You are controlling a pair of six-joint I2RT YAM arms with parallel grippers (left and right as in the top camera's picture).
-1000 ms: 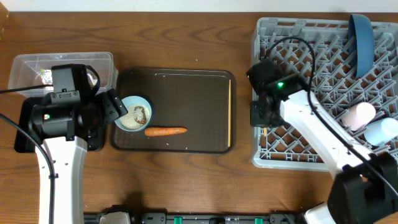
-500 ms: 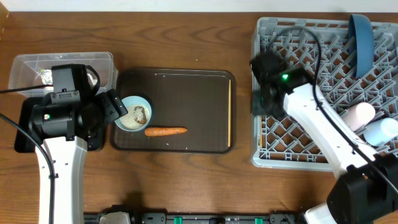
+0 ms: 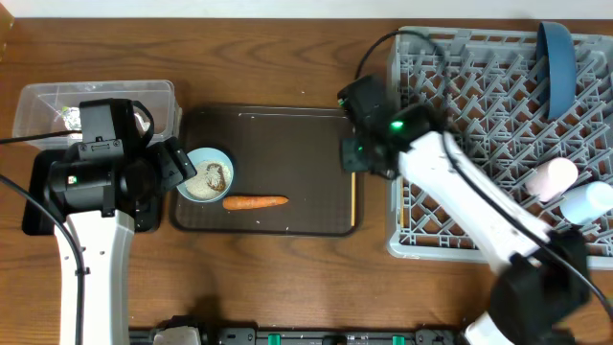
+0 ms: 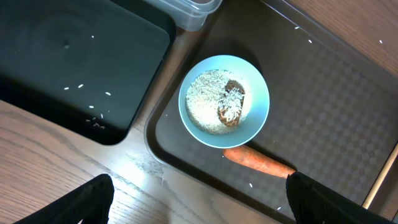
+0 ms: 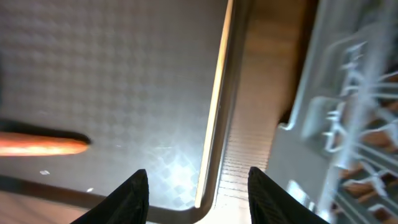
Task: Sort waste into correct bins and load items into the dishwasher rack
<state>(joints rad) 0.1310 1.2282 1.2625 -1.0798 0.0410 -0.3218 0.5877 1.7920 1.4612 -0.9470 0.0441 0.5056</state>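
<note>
A light-blue bowl [image 3: 206,174] with rice and a brown lump sits on the brown serving tray [image 3: 287,139], next to an orange carrot [image 3: 255,201]. Chopsticks [image 3: 353,182] lie along the tray's right edge. The grey dishwasher rack [image 3: 479,86] holds a blue plate [image 3: 557,57], a pinkish cup [image 3: 551,177] and a light-blue cup [image 3: 586,203]. My left gripper [image 4: 199,205] is open above the tray's left edge, near the bowl [image 4: 224,101] and carrot [image 4: 258,162]. My right gripper [image 5: 199,193] is open and empty above the chopsticks [image 5: 214,106].
A clear tub [image 3: 96,101] with a wrapper [image 3: 69,117] stands at the back left. The black tray [image 4: 68,62], with a few rice grains, lies left of the serving tray, mostly hidden under my left arm in the overhead view. The rack's wall [image 5: 348,93] is close on my right.
My right arm has moved left, from over the rack's left side to above the chopsticks at the serving tray's right edge. The left arm has not moved.
</note>
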